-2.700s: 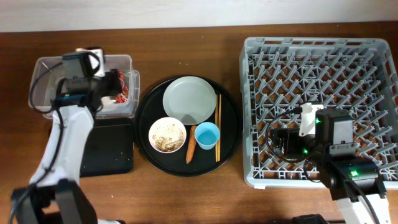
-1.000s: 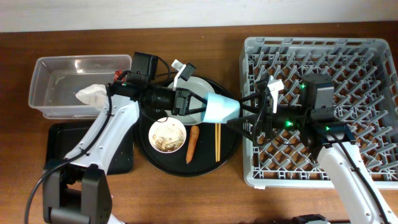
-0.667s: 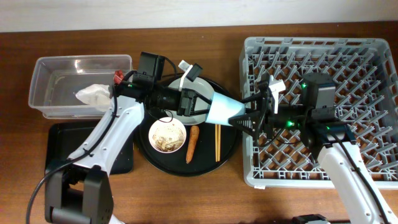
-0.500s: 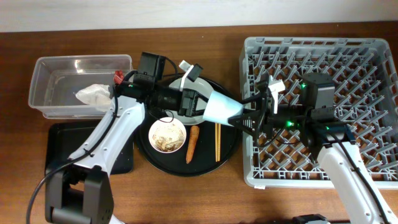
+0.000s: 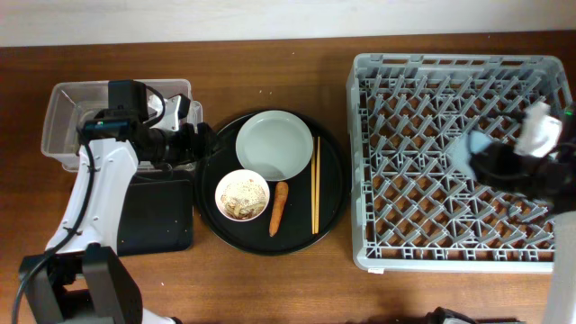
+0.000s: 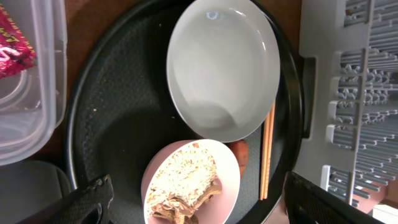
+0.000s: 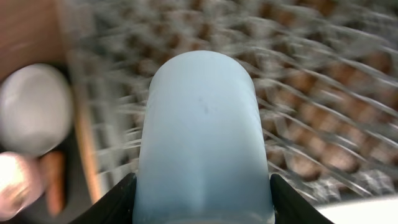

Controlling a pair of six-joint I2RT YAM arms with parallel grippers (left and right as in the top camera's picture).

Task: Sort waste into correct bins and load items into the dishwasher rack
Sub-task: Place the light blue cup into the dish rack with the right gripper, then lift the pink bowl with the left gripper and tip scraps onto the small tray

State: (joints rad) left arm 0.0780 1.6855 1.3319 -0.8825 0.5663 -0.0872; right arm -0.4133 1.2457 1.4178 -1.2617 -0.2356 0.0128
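red wrapper (image 6: 13,43) in the clear tub (image 6: 37,112) has print too small to read. light-blue cup (image 7: 204,124) is smooth, plain and motion-blurred, pinched between the right gripper (image 7: 202,190) fingers above the dishwasher rack (image 5: 362,162). left gripper (image 6: 202,199) is spread wide and empty over the round black tray (image 6: 118,112) — plate (image 6: 221,68), bowl (image 6: 227,163) of food scraps (image 6: 186,190), chopsticks (image 6: 267,155) and carrot (image 5: 277,207) on it.

The wooden table (image 5: 270,54) bears clear tub (image 5: 58,117), shallow black tray (image 5: 162,216), round tray (image 5: 331,184), grey rack (image 5: 450,61).
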